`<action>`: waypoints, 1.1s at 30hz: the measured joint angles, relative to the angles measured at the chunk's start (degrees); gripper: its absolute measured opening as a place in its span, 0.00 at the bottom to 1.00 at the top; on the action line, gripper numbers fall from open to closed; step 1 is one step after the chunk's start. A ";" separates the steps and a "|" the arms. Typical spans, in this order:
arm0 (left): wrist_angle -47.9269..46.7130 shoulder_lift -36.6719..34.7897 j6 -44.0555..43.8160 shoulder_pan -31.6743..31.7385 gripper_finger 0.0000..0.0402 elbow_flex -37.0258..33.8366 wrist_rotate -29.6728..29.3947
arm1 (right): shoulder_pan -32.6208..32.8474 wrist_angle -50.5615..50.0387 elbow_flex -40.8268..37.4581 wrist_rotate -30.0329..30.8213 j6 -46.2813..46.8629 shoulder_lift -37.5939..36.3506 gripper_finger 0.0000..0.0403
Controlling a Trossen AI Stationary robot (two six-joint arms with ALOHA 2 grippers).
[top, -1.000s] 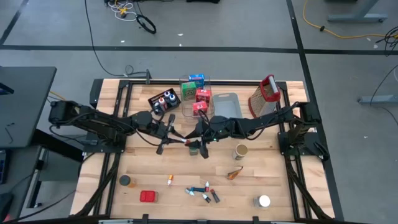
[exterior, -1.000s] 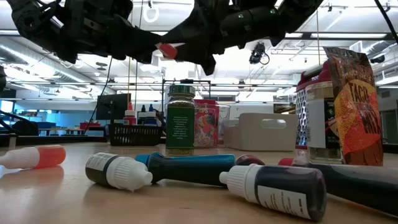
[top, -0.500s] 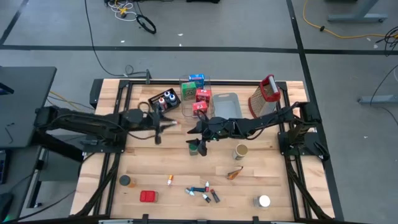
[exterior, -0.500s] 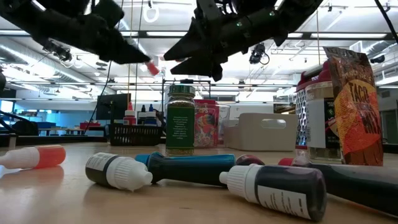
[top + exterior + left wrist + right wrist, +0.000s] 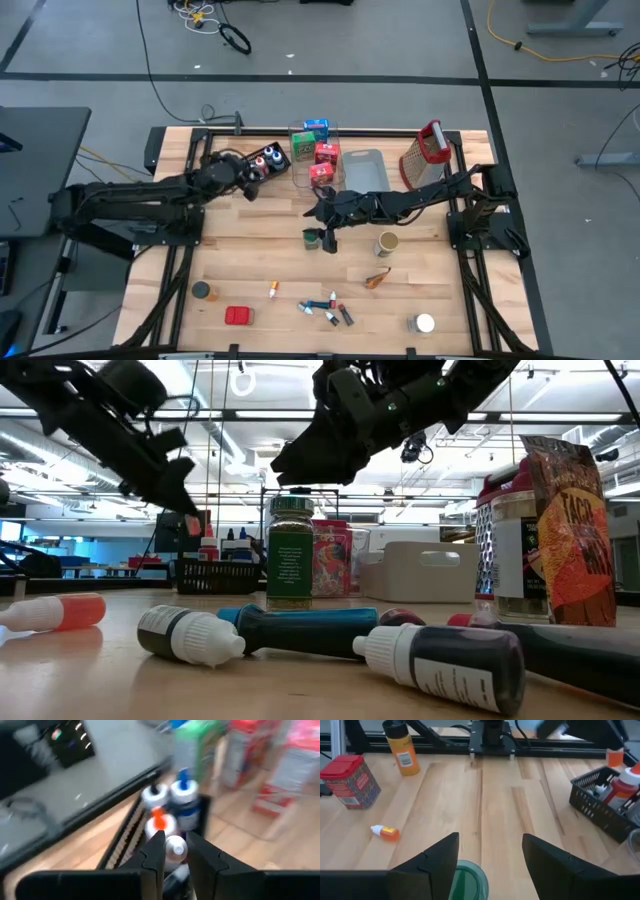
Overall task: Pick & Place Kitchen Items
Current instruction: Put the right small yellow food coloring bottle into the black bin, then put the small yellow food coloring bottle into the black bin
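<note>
Left gripper (image 5: pixel 175 852) pinches a small white-capped bottle (image 5: pixel 175 848) above the black tray (image 5: pixel 262 162) of capped bottles

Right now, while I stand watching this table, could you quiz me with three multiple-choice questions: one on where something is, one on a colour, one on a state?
1. Where is the left end effector?
A) above the black tray
B) above a red tin
C) beside a grater

2. What colour is the lid of the jar under the right end effector?
A) white
B) green
C) blue

3. How do the right end effector's fingers stand?
A) shut on the jar
B) shut on a bottle
C) spread open, holding nothing

Answers:
1 A: the high view puts it at the tray, and its wrist view looks at a slant into the tray.
2 B: a round green lid shows between that arm's fingers in its wrist view.
3 C: there is a wide gap between the two fingers, which are above the lid and not gripping it.
</note>
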 joint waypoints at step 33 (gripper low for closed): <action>9.01 18.34 4.09 13.69 0.38 0.02 9.78 | -0.01 -0.01 0.00 -0.17 -0.33 -0.02 0.57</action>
